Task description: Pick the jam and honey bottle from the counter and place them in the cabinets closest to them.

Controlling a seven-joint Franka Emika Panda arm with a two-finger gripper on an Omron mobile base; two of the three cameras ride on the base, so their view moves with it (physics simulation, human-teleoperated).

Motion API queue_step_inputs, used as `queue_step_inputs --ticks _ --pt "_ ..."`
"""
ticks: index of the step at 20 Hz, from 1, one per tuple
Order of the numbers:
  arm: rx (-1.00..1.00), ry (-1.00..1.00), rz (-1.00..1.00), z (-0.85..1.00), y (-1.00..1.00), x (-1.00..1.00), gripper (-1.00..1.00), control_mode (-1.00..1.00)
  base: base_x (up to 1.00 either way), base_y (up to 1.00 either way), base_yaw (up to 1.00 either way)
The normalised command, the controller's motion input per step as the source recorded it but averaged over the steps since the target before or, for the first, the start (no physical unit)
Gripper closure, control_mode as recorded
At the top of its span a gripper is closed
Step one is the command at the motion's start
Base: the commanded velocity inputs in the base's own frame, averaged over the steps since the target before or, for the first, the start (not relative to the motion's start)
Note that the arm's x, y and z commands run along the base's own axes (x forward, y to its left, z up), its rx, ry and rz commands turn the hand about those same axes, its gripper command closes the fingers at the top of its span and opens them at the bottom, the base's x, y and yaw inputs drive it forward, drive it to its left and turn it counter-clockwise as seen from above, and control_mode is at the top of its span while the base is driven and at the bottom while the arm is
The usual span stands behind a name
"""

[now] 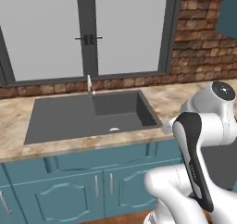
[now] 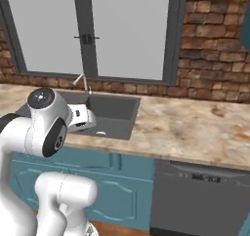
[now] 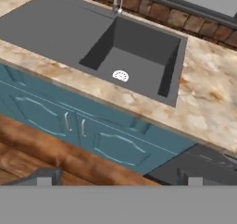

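Counter [image 2: 195, 125]: beige marbled stone with rusty brown stains, flat, running beneath a brick wall [image 2: 215, 49]; no jar or bottle stands on the stretch in view. Cabinets: one teal corner of a wall unit [image 1: 229, 15] at upper right. Sink [image 1: 92, 116]: one, dark grey, rectangular, with a flat drainboard, a deep basin and a white drain. Faucet [image 1: 90, 85]: one, slim, grey metal. Window [image 1: 88, 28]: two pale panes, dark frame. Base doors [image 3: 65, 119]: teal, panelled, grey handles. Dishwasher [image 2: 200, 198]: one, dark grey. Gripper [image 3: 118, 177]: jaws spread wide, holding nothing, over the wooden floor [image 3: 41, 149].
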Motion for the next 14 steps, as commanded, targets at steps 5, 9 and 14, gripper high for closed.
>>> queue_step_inputs --ticks 5,9,14 --pt "0.00 0.00 0.00 0.00 0.00 0.00 -1.00 1.00 -0.16 1.00 0.00" --pt "0.00 0.00 0.00 0.00 0.00 0.00 -1.00 1.00 -0.15 1.00 0.00" --pt "0.00 0.00 0.00 0.00 0.00 0.00 -1.00 1.00 -0.15 1.00 0.00"
